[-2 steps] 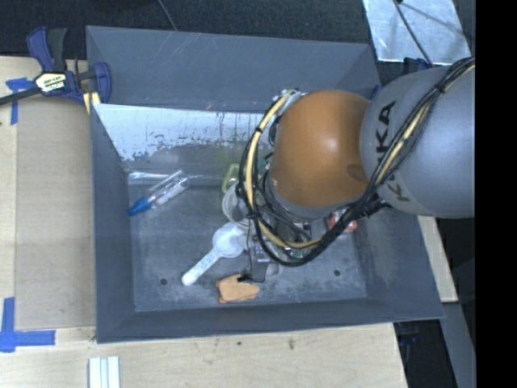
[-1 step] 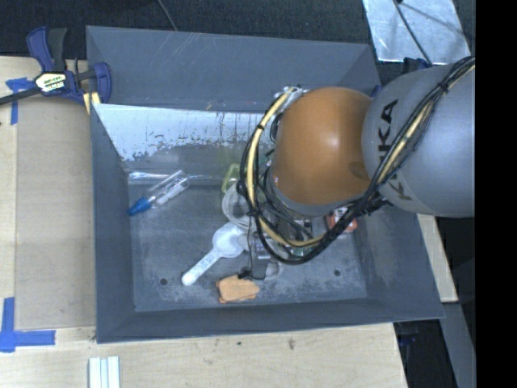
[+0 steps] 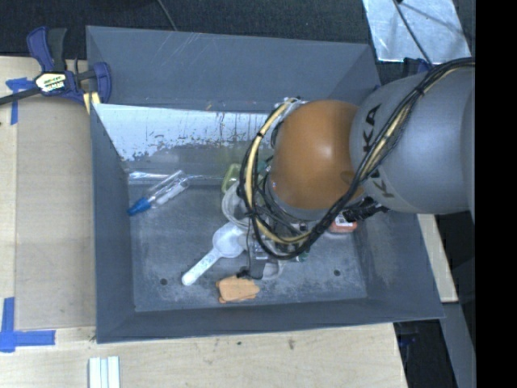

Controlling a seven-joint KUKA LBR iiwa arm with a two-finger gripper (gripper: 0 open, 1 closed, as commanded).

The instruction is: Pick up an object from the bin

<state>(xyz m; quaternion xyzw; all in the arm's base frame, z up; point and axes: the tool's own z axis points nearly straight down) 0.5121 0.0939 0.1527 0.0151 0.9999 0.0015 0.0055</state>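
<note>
My gripper (image 3: 260,267) reaches down near the bin's front middle, mostly hidden under the orange wrist cover. Just below it lies a small tan, cork-like block (image 3: 237,289) on the bin floor. To its left a white plastic spoon (image 3: 212,256) lies slanted, its bowl close to the gripper. A pale green and clear thing (image 3: 232,186) peeks out left of the cover, half hidden.
A clear pen-like tube with a blue cap (image 3: 158,194) lies at the back left of the floor. A small red and white thing (image 3: 346,225) shows at the right under the arm. The arm covers the bin's middle right.
</note>
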